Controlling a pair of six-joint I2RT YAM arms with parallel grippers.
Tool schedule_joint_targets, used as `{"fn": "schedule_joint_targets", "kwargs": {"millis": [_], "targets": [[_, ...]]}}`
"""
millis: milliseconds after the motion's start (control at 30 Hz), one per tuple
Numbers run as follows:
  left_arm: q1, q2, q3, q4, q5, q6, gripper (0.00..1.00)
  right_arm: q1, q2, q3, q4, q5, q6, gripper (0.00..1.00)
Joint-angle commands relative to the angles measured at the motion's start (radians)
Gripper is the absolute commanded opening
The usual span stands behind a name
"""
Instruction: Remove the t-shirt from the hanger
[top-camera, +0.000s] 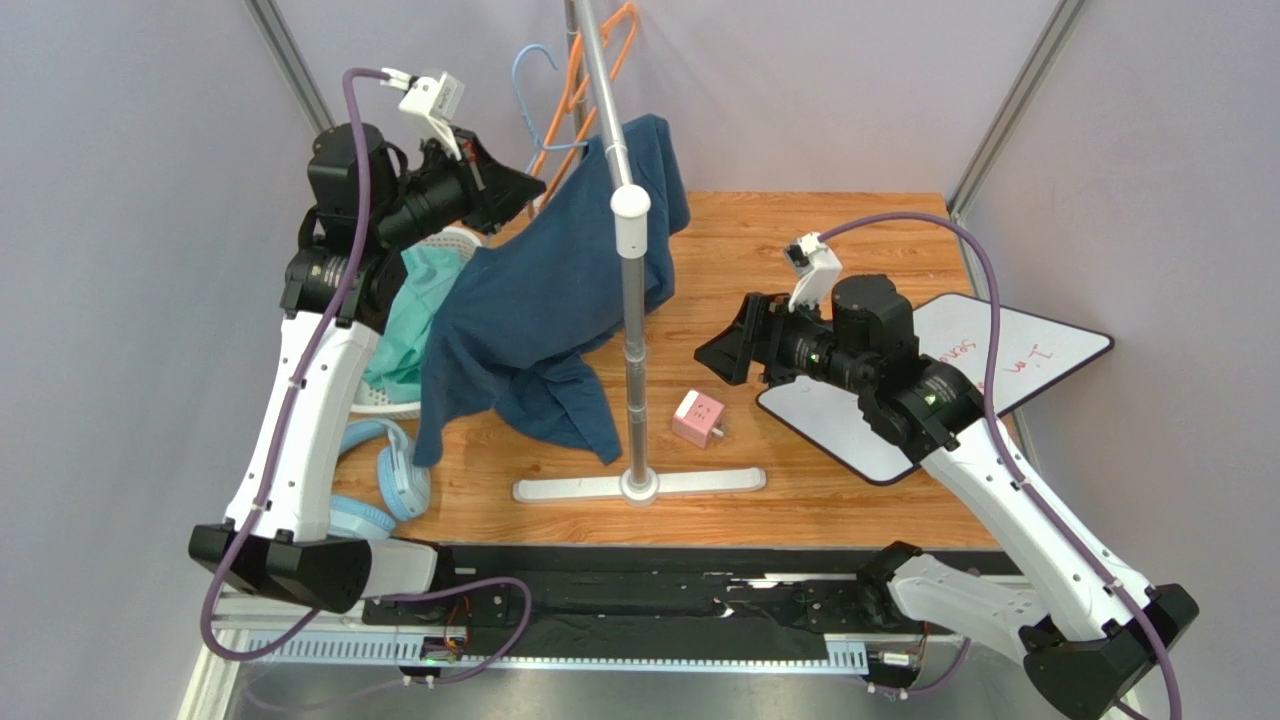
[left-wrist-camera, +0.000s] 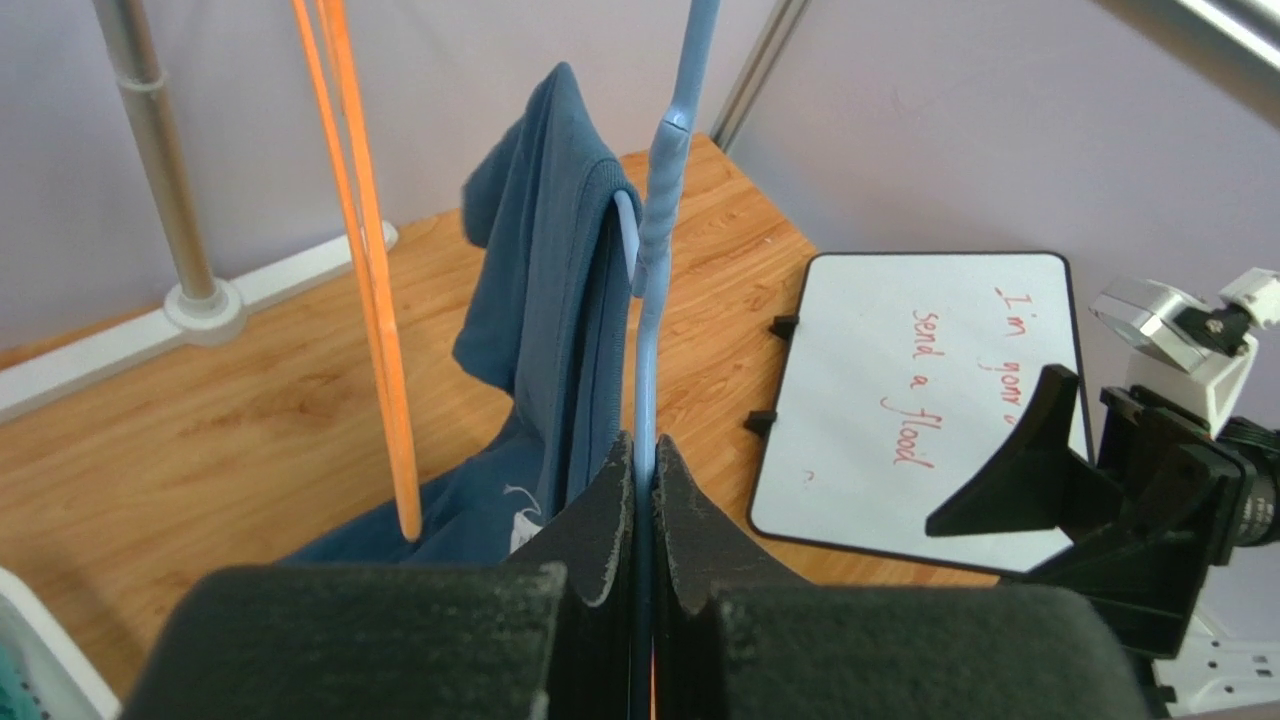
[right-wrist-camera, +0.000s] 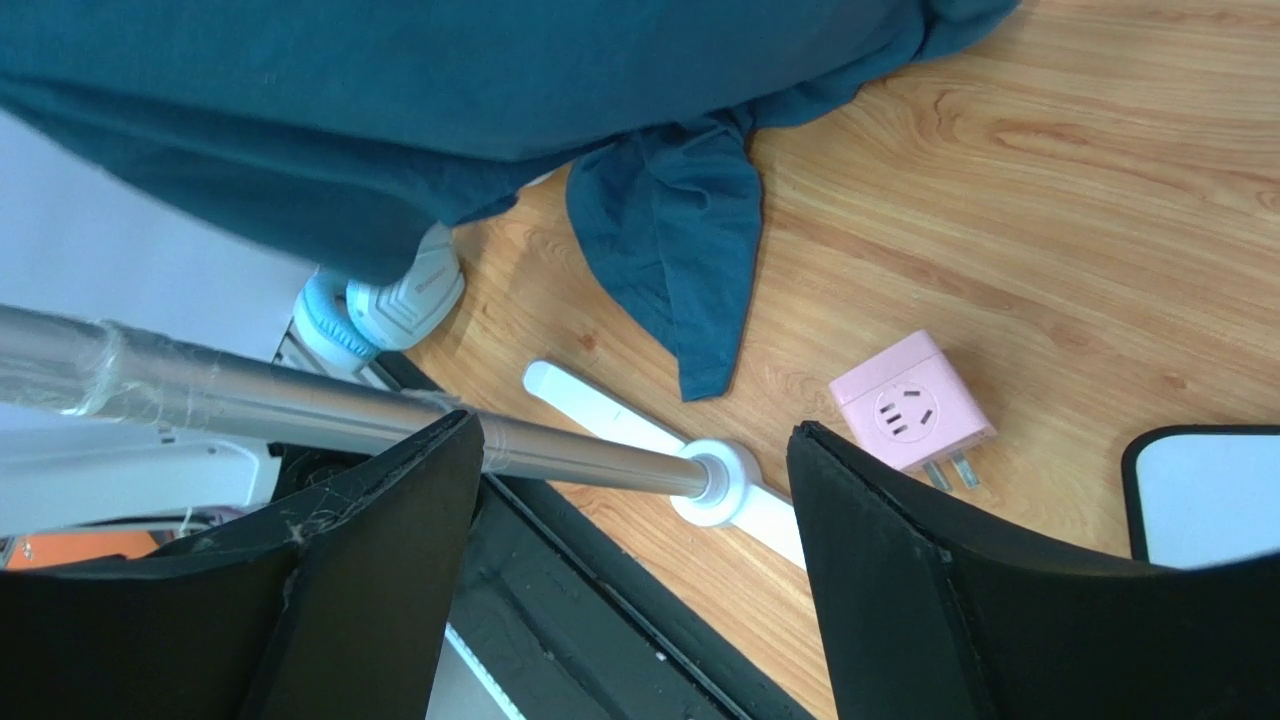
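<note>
Fingers first: your left fingers (left-wrist-camera: 598, 525) are pinched tight on the blue hanger (left-wrist-camera: 657, 255), whose wire runs straight away from them with the shirt (top-camera: 526, 308) draped over it, hanging toward the surface (top-camera: 842, 255), while your right fingers (right-wrist-camera: 361, 570), spread wide and empty, face it past the pole (top-camera: 639, 360).

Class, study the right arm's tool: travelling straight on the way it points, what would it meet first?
Most likely the blue t-shirt, straight ahead of the open right tool; the stand's metal pole stands to the side of its path. Depth is hard to judge.
</note>
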Motion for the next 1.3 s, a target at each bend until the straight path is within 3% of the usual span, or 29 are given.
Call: {"fn": "schedule_joint_targets", "kwargs": {"millis": [0, 200, 600, 867, 1267], "targets": [[0.003, -0.093, -0.109, 0.120, 0.027, -0.070, 0.00, -0.006, -0.017, -0.018, 0.090, 0.049, 0.000, 0.79], [0.001, -0.151, -0.333, 0.321, 0.181, -0.179, 0.00, -0.006, 0.031, -0.009, 0.133, 0.051, 0.016, 0.79], [-0.050, -0.099, -0.519, 0.501, 0.280, -0.232, 0.00, -0.012, 0.209, 0.112, 0.241, 0.100, 0.039, 0.79], [-0.050, -0.124, -0.573, 0.519, 0.290, -0.219, 0.00, -0.018, 0.368, 0.261, 0.274, 0.204, 0.060, 0.77], [-0.056, -0.095, -0.573, 0.510, 0.314, -0.212, 0.00, -0.015, 0.494, 0.295, 0.353, 0.118, 0.137, 0.71]]}}
